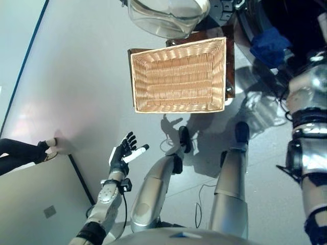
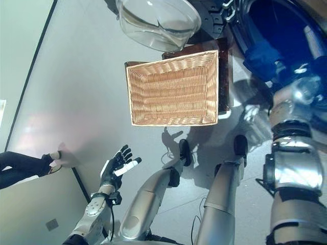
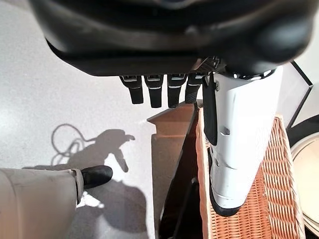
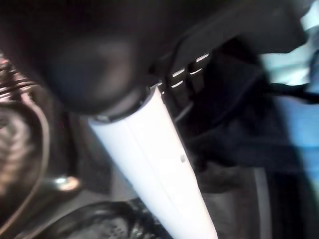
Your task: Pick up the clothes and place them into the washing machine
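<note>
At lower left, the left hand (image 1: 121,154) hangs with fingers spread, grasping nothing. Above centre, the rectangular woven wicker basket (image 1: 178,76) holds no clothes. At upper right, the blue cloth (image 1: 269,44) lies inside the washing machine's dark drum (image 2: 286,35). The right hand (image 4: 149,129) reaches in there; its grasp cannot be told. Loading looks nearly finished.

Tan woven basket (image 1: 179,76) on a dark brown stand (image 1: 230,61); blue cloth (image 1: 270,45) in the dark drum; grey floor (image 1: 76,76); clear glass door (image 1: 163,15).
</note>
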`<state>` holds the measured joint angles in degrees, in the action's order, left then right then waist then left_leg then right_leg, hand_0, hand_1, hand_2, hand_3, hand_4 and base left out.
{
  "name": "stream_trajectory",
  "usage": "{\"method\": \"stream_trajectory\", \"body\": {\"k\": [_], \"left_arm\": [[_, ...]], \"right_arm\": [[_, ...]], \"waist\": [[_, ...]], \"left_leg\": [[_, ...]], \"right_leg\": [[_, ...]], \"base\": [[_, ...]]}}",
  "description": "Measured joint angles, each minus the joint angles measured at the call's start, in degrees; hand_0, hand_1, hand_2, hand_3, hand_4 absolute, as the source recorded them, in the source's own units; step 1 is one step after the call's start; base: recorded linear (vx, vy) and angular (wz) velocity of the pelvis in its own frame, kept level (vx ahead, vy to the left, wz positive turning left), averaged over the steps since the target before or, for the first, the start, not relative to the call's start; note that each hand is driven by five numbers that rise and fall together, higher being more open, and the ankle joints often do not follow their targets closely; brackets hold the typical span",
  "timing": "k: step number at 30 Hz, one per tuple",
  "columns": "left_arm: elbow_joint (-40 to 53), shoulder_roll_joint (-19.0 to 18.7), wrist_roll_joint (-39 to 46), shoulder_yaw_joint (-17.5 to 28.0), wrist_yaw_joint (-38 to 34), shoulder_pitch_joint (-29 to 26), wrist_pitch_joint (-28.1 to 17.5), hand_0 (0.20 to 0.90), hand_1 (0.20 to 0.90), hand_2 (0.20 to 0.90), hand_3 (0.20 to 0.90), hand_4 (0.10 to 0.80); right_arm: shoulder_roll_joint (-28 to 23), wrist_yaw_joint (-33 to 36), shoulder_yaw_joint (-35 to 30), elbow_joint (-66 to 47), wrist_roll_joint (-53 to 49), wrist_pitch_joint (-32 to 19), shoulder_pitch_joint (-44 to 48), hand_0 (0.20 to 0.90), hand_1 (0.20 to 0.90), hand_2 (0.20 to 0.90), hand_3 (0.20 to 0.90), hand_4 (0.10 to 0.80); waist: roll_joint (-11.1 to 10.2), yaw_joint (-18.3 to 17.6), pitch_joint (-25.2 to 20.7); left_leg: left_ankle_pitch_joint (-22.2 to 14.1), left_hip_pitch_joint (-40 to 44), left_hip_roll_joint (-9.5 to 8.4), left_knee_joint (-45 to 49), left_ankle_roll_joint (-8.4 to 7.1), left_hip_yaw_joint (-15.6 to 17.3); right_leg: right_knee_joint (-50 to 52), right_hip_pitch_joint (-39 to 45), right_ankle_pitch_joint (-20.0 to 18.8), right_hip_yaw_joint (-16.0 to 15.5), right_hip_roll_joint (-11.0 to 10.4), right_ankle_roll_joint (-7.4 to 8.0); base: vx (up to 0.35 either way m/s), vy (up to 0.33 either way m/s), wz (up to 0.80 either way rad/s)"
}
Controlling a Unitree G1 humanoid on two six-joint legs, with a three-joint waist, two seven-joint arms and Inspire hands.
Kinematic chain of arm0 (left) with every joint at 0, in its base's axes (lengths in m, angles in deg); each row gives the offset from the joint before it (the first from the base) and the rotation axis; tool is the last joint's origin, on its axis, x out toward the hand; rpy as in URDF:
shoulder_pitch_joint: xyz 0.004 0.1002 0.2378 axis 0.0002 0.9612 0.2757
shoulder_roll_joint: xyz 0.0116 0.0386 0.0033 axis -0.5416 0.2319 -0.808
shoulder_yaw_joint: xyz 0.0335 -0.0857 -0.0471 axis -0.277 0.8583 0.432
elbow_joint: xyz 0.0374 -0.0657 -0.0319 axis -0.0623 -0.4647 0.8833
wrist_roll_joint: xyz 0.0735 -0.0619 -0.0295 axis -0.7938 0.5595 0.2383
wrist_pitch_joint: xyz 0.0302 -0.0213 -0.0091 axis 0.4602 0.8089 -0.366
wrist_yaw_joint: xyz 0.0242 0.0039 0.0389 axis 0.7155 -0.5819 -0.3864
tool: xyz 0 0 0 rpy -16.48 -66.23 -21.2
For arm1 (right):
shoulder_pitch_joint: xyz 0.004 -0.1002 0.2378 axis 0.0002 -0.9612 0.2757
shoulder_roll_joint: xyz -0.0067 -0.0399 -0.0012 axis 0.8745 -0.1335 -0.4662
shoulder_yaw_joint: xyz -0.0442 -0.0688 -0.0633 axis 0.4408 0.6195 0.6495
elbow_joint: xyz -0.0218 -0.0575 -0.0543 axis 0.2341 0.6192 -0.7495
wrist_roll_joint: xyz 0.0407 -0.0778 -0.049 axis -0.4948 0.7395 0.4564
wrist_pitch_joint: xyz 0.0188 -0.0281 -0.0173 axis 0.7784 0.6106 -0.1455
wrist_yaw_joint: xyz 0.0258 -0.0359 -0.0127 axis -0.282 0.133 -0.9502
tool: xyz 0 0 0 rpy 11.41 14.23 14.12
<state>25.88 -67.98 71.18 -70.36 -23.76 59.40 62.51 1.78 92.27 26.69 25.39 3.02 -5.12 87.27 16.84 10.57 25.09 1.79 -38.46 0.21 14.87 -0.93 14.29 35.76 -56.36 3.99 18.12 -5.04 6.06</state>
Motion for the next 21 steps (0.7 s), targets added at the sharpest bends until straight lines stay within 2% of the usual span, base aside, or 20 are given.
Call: {"method": "stream_trajectory", "body": {"k": [12,21], "left_arm": [[0.0,0.02,0.0,0.08,-0.02,0.01,-0.12,0.9,0.9,0.9,0.9,0.8],[-0.03,0.06,-0.02,0.09,-0.05,0.01,-0.12,0.9,0.9,0.9,0.9,0.8]], "right_arm": [[8.67,-0.37,-2.96,-6.55,1.26,-5.04,-8.56,0.9,0.9,0.9,0.9,0.8],[12.12,-0.56,-3.74,-9.75,-0.19,-8.1,-11.63,0.9,0.9,0.9,0.9,0.8]], "waist": [[0.0,-0.58,0.0],[0.01,-0.69,0.0]], "left_leg": [[-0.03,0.01,0.1,0.05,-0.01,0.19],[-0.06,0.01,0.16,0.0,-0.06,0.28]], "right_leg": [[-0.02,-0.12,0.18,0.15,0.17,-0.31],[0.01,-0.17,0.22,0.28,0.32,-0.35]], "base": [[0.0,0.0,0.0],[0.001,0.003,0.0]]}}
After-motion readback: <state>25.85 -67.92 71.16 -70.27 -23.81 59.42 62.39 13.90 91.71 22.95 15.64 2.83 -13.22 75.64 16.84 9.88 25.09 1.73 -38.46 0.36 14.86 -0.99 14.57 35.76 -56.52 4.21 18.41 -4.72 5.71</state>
